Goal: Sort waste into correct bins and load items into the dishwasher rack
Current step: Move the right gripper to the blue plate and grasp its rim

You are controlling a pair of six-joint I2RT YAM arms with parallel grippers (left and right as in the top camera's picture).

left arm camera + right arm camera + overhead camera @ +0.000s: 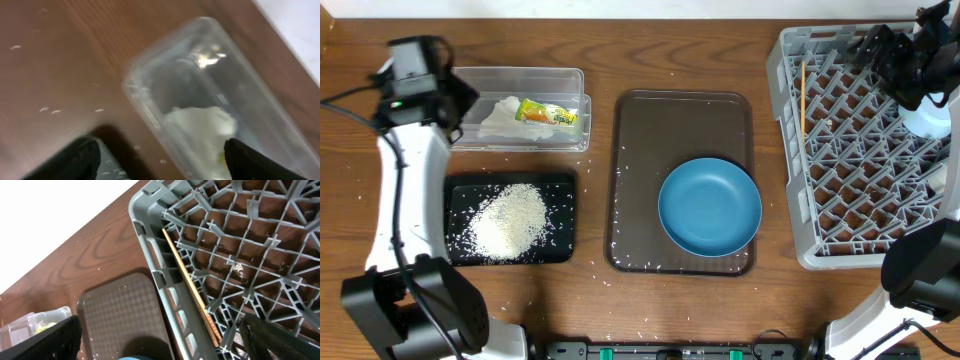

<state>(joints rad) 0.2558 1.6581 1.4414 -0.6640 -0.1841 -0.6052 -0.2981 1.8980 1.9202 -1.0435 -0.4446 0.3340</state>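
Note:
The clear tub (572, 80) holds the crumpled white tissue (502, 116) and the yellow-green wrapper (546, 113). My left gripper (455, 100) hovers over the tub's left end, open and empty (160, 150); the tub (210, 65) and tissue (200, 125) show below it. The black tray (560, 185) holds a heap of rice (510, 218). The light-blue dish (710, 207) lies on the brown serving tray (685, 120). The grey rack (850, 160) holds the chopsticks (803, 95) (190, 287) and a small white cup (927, 118). My right gripper (880, 50) hangs open and empty (165, 340) above the rack (150, 210).
Loose rice grains (595, 262) lie scattered on the wooden table around the black tray and on the brown tray (125, 315). Some grains also lie under the rack grid (238, 268). The white wall edge runs along the table's back.

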